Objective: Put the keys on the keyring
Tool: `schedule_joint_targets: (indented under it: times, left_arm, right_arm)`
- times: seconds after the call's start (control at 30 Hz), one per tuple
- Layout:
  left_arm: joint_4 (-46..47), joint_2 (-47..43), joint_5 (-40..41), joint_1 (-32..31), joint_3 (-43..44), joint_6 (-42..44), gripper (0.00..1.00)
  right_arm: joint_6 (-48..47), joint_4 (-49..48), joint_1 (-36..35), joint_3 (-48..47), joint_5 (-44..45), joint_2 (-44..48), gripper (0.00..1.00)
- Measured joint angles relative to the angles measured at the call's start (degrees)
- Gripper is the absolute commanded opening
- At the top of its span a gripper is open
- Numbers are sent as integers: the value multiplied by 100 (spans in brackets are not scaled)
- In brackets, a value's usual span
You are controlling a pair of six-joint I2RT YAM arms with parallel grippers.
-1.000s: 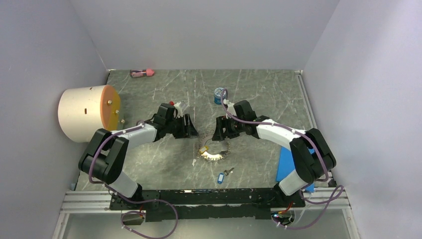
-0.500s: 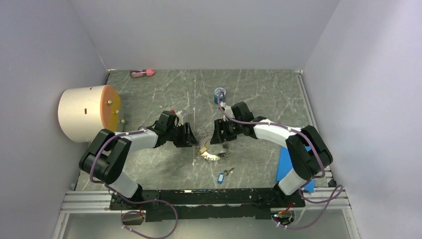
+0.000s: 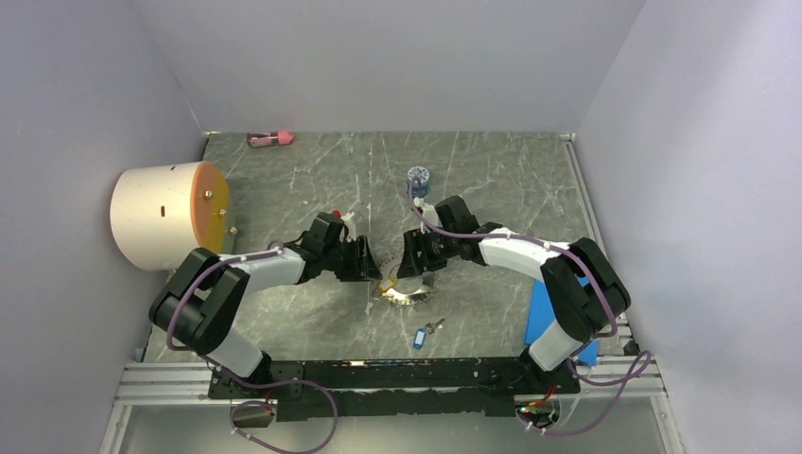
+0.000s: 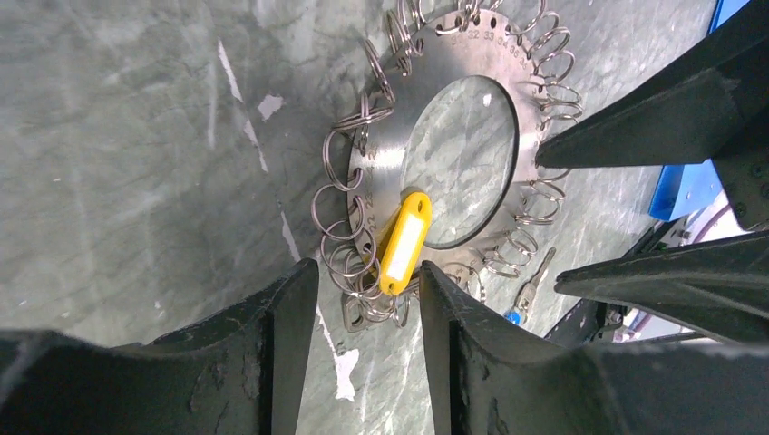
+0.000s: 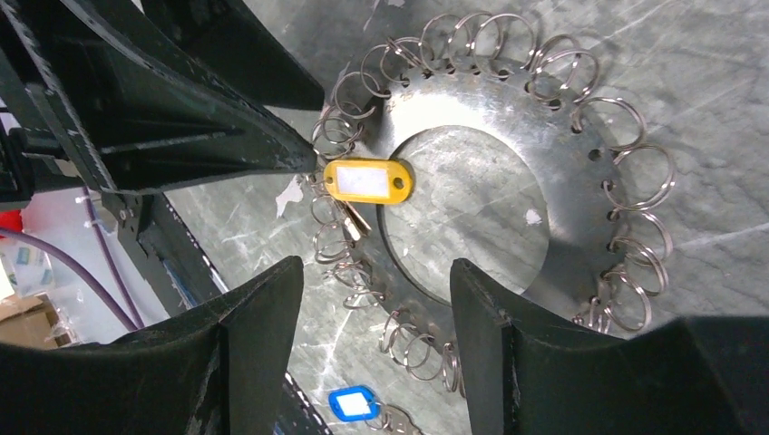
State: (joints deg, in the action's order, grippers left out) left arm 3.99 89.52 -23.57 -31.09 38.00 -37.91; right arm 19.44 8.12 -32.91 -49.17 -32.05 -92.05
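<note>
— Where do we see the keyring (image 3: 408, 289)?

— Flat on the desk (image 3: 303, 312), at the centre of the top view. It is a metal disc with a round hole and many small split rings along its rim.

— And the 2 keys?

— The yellow key (image 4: 403, 243) lies across the ring's rim, at its left edge in the top view. We cannot tell whether it is threaded onto a split ring. The blue key (image 3: 419, 338) lies below the ring in the top view, apart from it.

— How does the left hand (image 3: 371, 268) stand?

— Low at the ring's left edge with its fingers apart, holding nothing. In its wrist view the yellow tag's lower end sits just above the gap between the 2 fingers (image 4: 290, 308).

— And the right hand (image 3: 413, 263)?

— At the ring's upper edge in the top view, spread as well, gripping nothing. Its wrist view shows the disc between its 2 fingers (image 5: 490, 308), with the yellow tag in the middle of the frame.

— Anything else?

— A blue jar (image 3: 417, 178) stands above the hands in the top view.
</note>
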Motion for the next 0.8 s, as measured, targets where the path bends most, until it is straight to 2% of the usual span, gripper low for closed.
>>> schedule_joint_targets:
  times: [0.37, 0.8]
  left_arm:
    - [-293, -328, 306, 0, 17, 146, 47]
    - [-208, 146, 289, 96, 232, -33, 37]
  right_arm:
    - [-70, 96, -186, -48, -2, -225, 60]
    - [-188, 258, -186, -203, 0, -319, 58]
